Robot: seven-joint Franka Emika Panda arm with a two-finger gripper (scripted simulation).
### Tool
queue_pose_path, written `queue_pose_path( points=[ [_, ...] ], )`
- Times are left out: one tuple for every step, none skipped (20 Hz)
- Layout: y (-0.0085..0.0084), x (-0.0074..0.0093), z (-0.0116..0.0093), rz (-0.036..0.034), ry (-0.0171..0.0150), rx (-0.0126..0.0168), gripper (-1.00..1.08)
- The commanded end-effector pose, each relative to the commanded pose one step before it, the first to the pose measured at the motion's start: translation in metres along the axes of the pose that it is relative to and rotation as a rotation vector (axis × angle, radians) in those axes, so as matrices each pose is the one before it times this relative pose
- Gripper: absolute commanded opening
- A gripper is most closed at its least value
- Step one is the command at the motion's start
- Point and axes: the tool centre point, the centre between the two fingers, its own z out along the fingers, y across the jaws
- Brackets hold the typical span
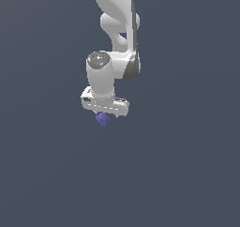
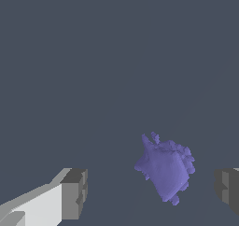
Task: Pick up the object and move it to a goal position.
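The object (image 1: 102, 119) is a tiny purple-blue lumpy thing, showing just under the white gripper (image 1: 105, 114) in the exterior view. In the wrist view the object (image 2: 165, 169) lies between the two grey fingertips (image 2: 74, 194), nearer to one of them, with a gap on each side. The gripper (image 2: 151, 190) is open and touches nothing. In the exterior view the fingers are mostly hidden behind the hand.
The white arm (image 1: 119, 29) comes down from the top of the exterior view. The ground is a plain dark grey-blue surface (image 1: 187, 174) with no other object in view.
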Motion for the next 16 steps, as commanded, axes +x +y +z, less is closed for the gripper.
queue_pose_path(
  points=[
    [0.01565, -0.00919, 0.01298, 0.07862, -0.00181, 0.00202, 1.00],
    [0.00563, -0.00296, 0.00436, 0.02751, -0.00046, 0.00048, 1.00],
    [0.00517, -0.00262, 0.00389, 0.02495, -0.00038, 0.00031, 1.00],
    [0.00470, -0.00230, 0.00343, 0.02238, -0.00031, 0.00018, 1.00],
    [0.00420, -0.00199, 0.00299, 0.01979, -0.00024, 0.00008, 1.00],
    [0.00367, -0.00170, 0.00257, 0.01718, -0.00019, 0.00000, 1.00],
    [0.00313, -0.00141, 0.00215, 0.01455, -0.00015, -0.00004, 1.00],
    [0.00259, -0.00114, 0.00175, 0.01194, -0.00011, -0.00006, 1.00],
    [0.00201, -0.00088, 0.00135, 0.00926, -0.00008, -0.00007, 1.00],
    [0.00145, -0.00062, 0.00096, 0.00664, -0.00005, -0.00006, 1.00],
    [0.00088, -0.00037, 0.00057, 0.00400, -0.00003, -0.00004, 1.00],
    [0.00032, -0.00011, 0.00019, 0.00138, -0.00001, -0.00001, 1.00],
    [-0.00117, 0.00060, -0.00081, -0.00745, -0.00082, -0.00039, 1.00],
    [-0.00002, -0.00002, 0.00034, 0.00000, 0.00000, 0.00000, 1.00],
    [-0.00005, -0.00006, 0.00103, 0.00000, 0.00000, 0.00000, 1.00],
    [-0.00008, -0.00011, 0.00171, 0.00000, 0.00000, 0.00000, 1.00]
  ],
)
